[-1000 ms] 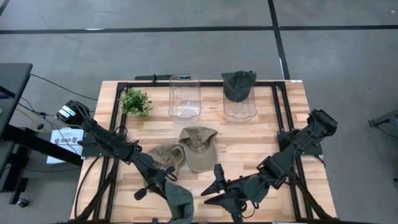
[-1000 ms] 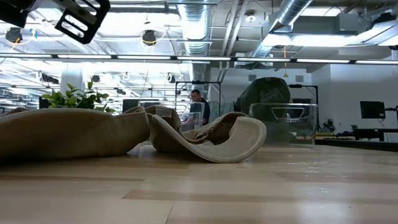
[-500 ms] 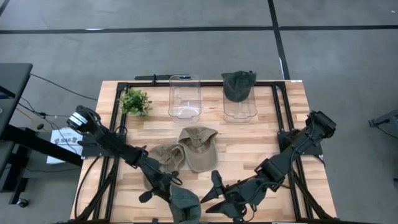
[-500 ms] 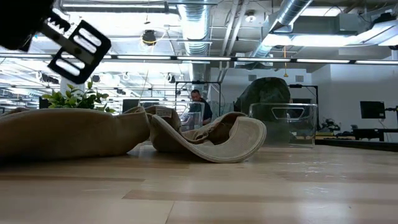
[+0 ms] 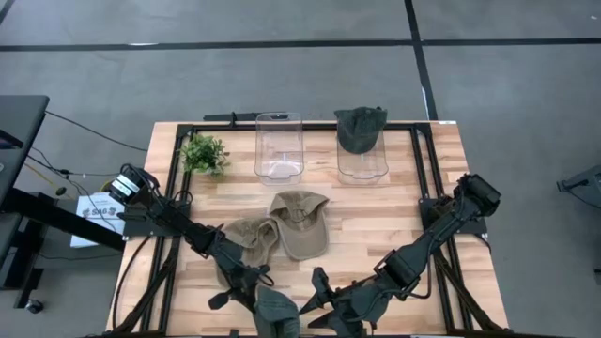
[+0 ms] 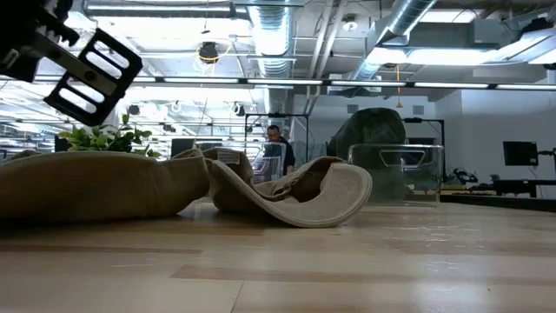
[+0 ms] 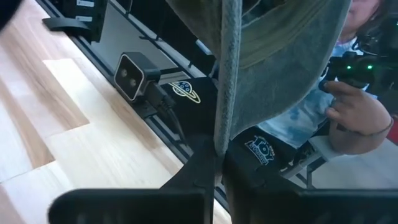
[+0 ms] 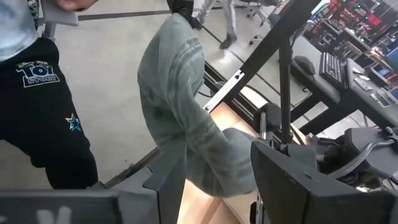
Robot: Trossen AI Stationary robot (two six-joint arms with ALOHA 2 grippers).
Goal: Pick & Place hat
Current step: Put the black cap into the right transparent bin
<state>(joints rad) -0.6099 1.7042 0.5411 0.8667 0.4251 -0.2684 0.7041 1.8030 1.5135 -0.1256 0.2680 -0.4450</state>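
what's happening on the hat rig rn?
The left pincer is shut on a grey-green hat at the table's near edge. The right pincer is open around the same hat. Two tan hats lie mid-table. One dark hat already sits on the right clear bin; the left bin has none.

Industrial lab, exposed ceiling ducts [image 6: 278,35], rows of workstations, concrete floor [image 5: 282,75]
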